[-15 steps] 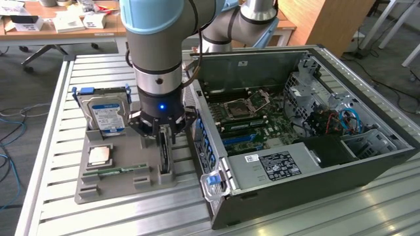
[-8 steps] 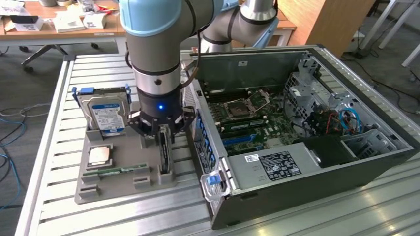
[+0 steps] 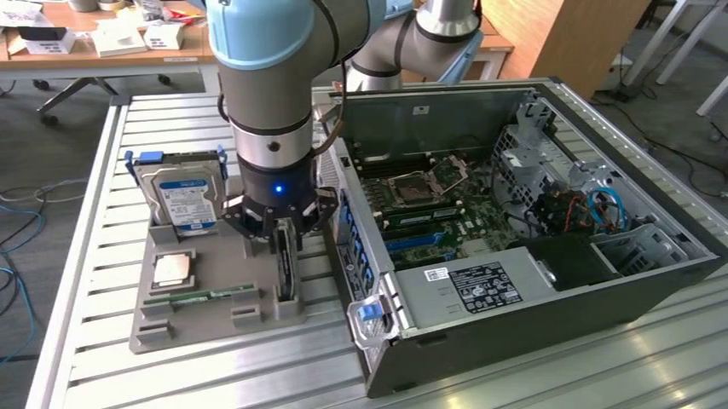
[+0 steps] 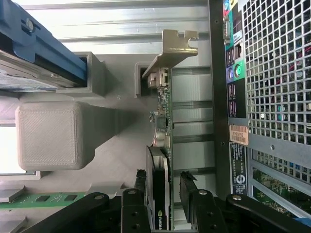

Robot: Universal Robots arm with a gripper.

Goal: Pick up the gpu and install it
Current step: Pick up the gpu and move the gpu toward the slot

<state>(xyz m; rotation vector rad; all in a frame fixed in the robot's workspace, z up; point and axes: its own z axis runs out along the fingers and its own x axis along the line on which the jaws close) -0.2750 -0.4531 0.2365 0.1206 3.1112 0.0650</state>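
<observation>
Slatted alu table (image 3: 228,375), lab setting. Nearest: grey printed fixture (image 3: 170,328) w/ separate pockets, prob. so each part sat at a known spot. CPU (image 3: 173,268) lay flat, memory stick (image 3: 210,296) lay in a shallow groove.

GPU (image 3: 285,277) stood on edge in the slot on the fixture's side nearest the PC case (image 3: 637,281). Top edge was up, presumably so fingers could drop either side. The gripper (image 3: 280,228) hung low over it, pointing straight down. In wrist view its fingers (image 4: 187,187) straddled the card, set fairly narrow, but a gap showed on one side, so not clamped as far as I could judge. Silver bracket (image 4: 171,46) sat at the card's far end, clear of the fingers. Card looked seated in its slot, not lifted.

Behind: hard drive (image 3: 186,200) upright. Exterior view's right: case lay open, side off for access, motherboard (image 3: 432,204) exposed. Far back: cluttered desks (image 3: 102,38).
</observation>
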